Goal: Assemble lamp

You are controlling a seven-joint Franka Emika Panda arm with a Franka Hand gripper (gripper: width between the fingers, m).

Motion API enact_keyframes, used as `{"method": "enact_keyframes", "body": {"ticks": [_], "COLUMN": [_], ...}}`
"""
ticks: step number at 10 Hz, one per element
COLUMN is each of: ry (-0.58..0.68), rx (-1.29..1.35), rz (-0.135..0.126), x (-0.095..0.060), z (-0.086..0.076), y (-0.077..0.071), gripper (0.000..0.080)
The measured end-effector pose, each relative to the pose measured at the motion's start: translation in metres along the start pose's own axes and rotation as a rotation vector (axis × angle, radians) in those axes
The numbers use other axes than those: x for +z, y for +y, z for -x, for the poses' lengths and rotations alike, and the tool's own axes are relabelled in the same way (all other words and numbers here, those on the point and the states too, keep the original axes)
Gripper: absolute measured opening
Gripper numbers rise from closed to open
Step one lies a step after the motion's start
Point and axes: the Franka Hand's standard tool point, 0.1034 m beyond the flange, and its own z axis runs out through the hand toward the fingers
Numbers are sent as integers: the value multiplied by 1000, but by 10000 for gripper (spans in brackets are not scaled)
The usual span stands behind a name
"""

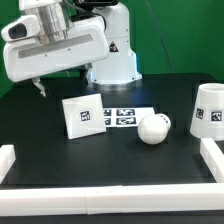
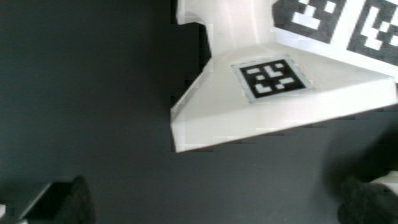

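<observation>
Arm's up on the exterior view's left, far side. Gripper point(image 1: 40, 88) hangs above the table point(image 1: 40, 140) w/ jaws spread wide, nothing btwn them. Wrist view shows the fingertips point(image 2: 54, 200) well apart, only bare black table in the gap. Makes sense: wide jaws leave room to drop over a part's edge.

Base point(image 1: 85, 117) sits just right of the gripper and nearer, tag facing the exterior cam. Its right edge touches or overlaps the marker board point(image 1: 124, 117), can't tell which. Wrist cam looks straight down on the base, so that's prob. the first pick.

Bulb point(image 1: 153, 128) rests just right of the board, on its own, round head free to roll if nudged. Shade point(image 1: 208, 108) stands upright far right, well apart from the rest.

Nothing joined yet: all parts loose, spaced so the jaws can reach each w/o bumping a neighbour. White rail point(image 1: 110, 195) rims the near edge, prob. a stop to brace parts against.
</observation>
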Motion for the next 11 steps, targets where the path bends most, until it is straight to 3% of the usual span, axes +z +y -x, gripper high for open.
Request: {"method": "enact_keyframes", "body": {"ticks": [2, 5, 8, 11], "ry": [-10, -32, -35, -45], "rx": [41, 75, 66, 60], "rz": [-16, -34, -2, 28], "x": [5, 25, 40, 54], "z": [14, 33, 40, 48], "y": [3, 5, -3, 0], "gripper": [698, 698, 698, 698]}}
